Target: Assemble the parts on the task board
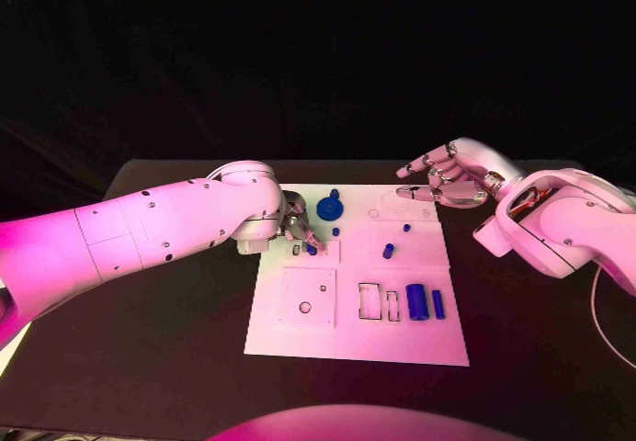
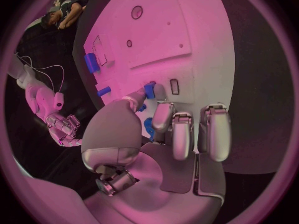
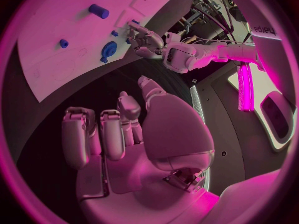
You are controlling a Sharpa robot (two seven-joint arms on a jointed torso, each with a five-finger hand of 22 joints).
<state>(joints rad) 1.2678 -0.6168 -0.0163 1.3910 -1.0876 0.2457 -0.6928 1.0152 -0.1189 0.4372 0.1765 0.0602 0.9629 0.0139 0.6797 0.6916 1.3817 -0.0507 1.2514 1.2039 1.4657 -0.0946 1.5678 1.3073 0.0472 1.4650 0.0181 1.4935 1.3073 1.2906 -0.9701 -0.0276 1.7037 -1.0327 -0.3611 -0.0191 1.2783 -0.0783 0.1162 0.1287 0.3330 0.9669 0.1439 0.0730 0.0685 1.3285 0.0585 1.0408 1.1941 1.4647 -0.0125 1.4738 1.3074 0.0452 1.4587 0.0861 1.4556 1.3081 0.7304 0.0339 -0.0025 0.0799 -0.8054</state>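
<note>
1. Task board (image 1: 398,344): smooth, matt, like plastic sheet, centre of the head view.
2. Parts, e.g. the large cylinder (image 1: 417,301): smooth, slightly glossy plastic.
3. Counter (image 1: 159,367): dark, matt, unreflective.
4. Left hand (image 2: 162,134) and right hand (image 1: 448,176): smooth metallic-looking shells with soft sheen.
5. Arm casings, left and right of frame: glossy moulded plastic.
</note>
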